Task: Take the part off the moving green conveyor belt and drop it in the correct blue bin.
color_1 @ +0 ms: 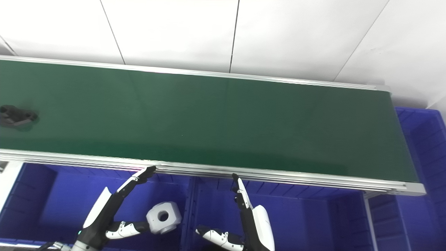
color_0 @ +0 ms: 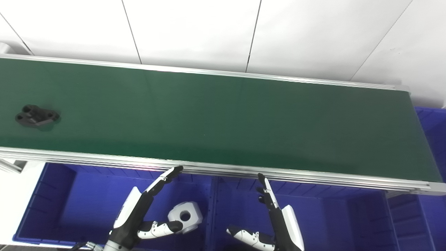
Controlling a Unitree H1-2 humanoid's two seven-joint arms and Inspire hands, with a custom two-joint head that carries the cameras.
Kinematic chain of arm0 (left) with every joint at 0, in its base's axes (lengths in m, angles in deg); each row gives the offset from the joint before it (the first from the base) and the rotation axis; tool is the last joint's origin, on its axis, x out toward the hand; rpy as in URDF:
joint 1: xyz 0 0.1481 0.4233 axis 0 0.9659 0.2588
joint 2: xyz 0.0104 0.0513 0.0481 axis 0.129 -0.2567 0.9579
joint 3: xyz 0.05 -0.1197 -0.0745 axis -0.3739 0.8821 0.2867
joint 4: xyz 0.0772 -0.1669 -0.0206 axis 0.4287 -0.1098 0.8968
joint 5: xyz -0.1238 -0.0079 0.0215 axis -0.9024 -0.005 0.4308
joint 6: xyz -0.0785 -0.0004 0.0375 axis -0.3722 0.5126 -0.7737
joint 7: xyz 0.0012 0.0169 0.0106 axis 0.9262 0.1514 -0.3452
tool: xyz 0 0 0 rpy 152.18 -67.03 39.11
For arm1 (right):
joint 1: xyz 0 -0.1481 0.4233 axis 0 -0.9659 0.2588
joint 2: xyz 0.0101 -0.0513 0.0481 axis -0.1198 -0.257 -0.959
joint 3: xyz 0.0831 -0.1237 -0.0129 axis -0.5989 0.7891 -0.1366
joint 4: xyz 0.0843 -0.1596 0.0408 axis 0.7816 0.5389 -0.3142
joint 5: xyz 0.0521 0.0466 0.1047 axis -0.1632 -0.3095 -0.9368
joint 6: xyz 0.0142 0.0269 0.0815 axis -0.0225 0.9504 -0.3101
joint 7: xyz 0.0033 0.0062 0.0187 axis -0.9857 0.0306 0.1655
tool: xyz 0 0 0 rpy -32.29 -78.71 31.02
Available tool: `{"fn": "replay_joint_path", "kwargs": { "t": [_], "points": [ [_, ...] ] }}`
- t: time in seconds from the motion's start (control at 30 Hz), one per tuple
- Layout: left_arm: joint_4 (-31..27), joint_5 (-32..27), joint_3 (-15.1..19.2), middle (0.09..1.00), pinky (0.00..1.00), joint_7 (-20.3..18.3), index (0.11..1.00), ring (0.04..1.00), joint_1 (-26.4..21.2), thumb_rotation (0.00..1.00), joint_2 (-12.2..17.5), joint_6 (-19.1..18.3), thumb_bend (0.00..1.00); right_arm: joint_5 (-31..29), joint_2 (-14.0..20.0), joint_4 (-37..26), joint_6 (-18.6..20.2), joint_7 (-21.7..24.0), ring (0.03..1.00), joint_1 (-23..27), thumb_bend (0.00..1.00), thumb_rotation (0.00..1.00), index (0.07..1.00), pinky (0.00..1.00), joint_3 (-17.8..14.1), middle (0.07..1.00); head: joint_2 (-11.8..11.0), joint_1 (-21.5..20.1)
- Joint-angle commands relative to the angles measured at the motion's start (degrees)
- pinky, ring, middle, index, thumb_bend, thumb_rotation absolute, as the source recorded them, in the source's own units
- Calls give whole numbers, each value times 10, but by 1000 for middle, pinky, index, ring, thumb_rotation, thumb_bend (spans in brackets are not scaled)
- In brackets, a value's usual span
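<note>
A black part (color_0: 37, 116) with round holes lies flat on the green conveyor belt (color_0: 223, 118) at its far left. In the right eye view the black part (color_1: 15, 116) is cut by the left edge. My left hand (color_0: 139, 212) hovers open over the left blue bin (color_0: 59, 195), fingers stretched toward the belt's near rail, holding nothing. My right hand (color_0: 275, 216) is open too, over the middle blue bin (color_0: 334, 216), fingers pointing up at the rail. Both hands are well to the right of the black part and below the belt.
A white blocky part with a round hole (color_0: 185, 217) lies in the left bin beside my left thumb. The aluminium rail (color_0: 223, 169) edges the belt's near side. Another blue bin (color_0: 433, 129) stands past the belt's right end. White wall panels rise behind.
</note>
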Motion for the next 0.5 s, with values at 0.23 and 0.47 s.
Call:
{"fn": "replay_joint_path", "kwargs": {
  "t": [0.23,0.47],
  "points": [
    [-15,-1,9,885,849,-7,889,873,8,840,3,15,727,20,-39,-4,-19,1,901,7,900,520,1000,814,32,961,0,-1],
    [-14,2,11,889,845,-8,892,872,8,845,3,15,725,18,-39,-5,-16,6,902,7,901,516,1000,819,33,959,-1,-3]
  ]
}}
